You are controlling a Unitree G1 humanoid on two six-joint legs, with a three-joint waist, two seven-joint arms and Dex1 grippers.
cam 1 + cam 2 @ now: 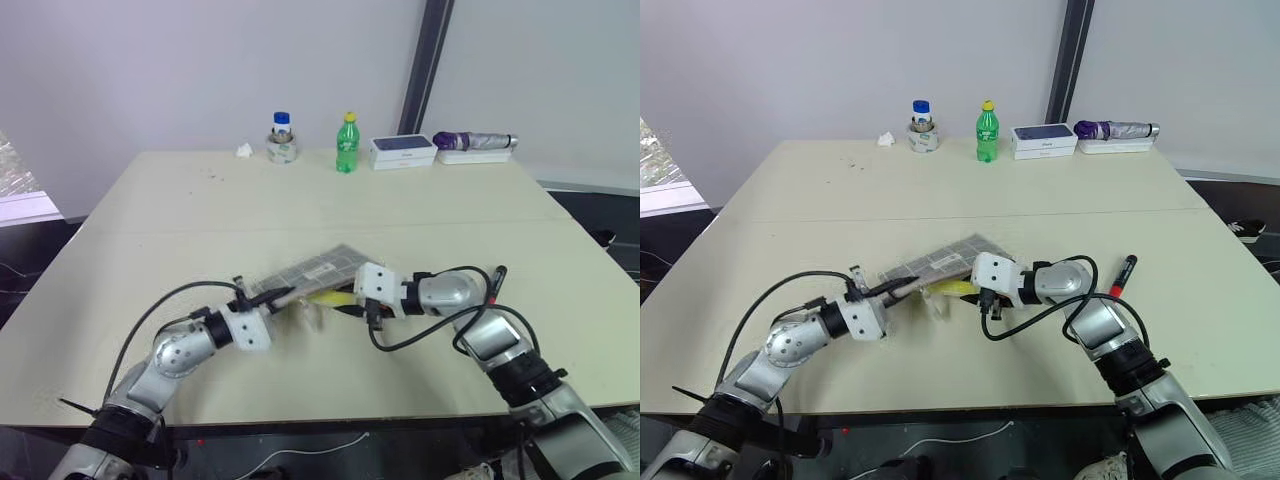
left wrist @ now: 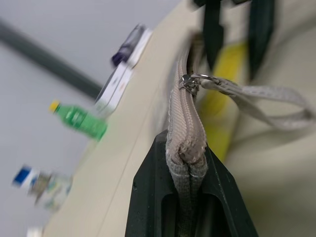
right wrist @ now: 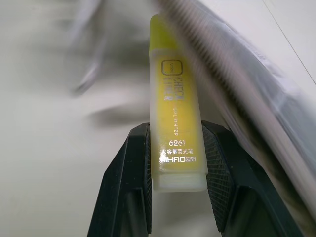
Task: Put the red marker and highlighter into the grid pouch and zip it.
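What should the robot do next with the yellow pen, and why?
Probably slide the highlighter into the grid pouch. The right hand grips it beside the pouch's zipper edge, and the left hand pinches the pouch's end.

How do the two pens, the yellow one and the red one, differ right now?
The highlighter is pale yellow; the red marker is black with a red end. The highlighter is clamped in the right tool, its far end at the grid pouch; the red marker lies loose on the table, apart from both tools. The highlighter sits beside the pouch; the marker lies well off to its right. Both are short pens.
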